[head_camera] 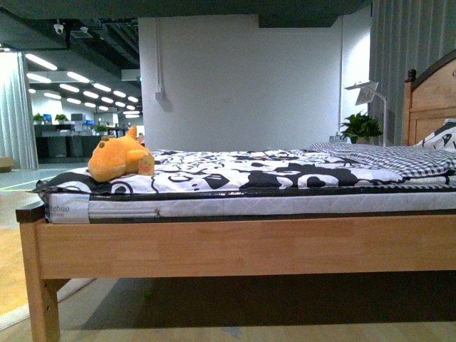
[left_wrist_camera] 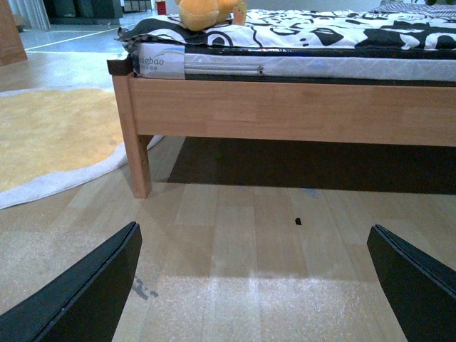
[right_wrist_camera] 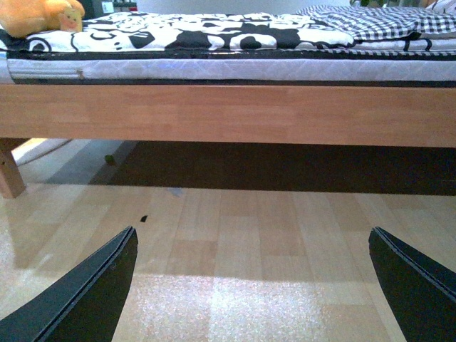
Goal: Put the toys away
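Note:
An orange-yellow plush toy (head_camera: pixel 120 160) lies on the bed's black-and-white sheet near the left foot corner. It also shows in the left wrist view (left_wrist_camera: pixel 208 12) and in the right wrist view (right_wrist_camera: pixel 39 16), at the mattress edge. My left gripper (left_wrist_camera: pixel 253 281) is open and empty, low above the wooden floor in front of the bed, far from the toy. My right gripper (right_wrist_camera: pixel 253 281) is open and empty too, low over the floor facing the bed's side rail. Neither arm shows in the front view.
The wooden bed frame (head_camera: pixel 242 246) with its mattress (head_camera: pixel 214 205) fills the view ahead; a corner leg (left_wrist_camera: pixel 137 160) stands at the left. A yellow rug (left_wrist_camera: pixel 50 132) lies on the floor left of the bed. A headboard (head_camera: pixel 429 96), lamp and plant stand at the right.

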Controlling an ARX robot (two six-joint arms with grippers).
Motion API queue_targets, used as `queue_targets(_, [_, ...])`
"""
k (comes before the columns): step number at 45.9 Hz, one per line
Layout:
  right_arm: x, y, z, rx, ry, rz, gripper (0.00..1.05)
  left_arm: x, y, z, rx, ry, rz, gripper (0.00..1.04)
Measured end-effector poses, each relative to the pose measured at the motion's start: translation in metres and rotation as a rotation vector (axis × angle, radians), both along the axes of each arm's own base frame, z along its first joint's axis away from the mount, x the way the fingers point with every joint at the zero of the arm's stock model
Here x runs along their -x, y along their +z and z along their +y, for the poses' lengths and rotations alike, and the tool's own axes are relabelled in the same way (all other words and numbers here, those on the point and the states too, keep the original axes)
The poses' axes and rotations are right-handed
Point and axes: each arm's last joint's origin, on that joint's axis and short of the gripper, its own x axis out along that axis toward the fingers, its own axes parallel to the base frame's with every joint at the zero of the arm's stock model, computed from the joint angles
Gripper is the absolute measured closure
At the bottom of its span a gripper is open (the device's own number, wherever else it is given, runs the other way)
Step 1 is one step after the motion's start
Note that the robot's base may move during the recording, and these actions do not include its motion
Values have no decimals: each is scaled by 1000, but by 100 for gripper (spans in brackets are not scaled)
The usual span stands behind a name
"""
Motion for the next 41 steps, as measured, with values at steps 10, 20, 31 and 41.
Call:
queue_targets(10, [0,0,0,0,0,0,6,0,0,0,0,0,0,6])
queue_targets(20, [0,0,0,0,0,0,6,0,0,0,0,0,0,6])
queue_targets(31, [0,0,0,0,0,0,6,0,0,0,0,0,-1,6])
queue_targets(41, [0,0,0,0,-1,0,6,0,0,0,0,-1,0,6])
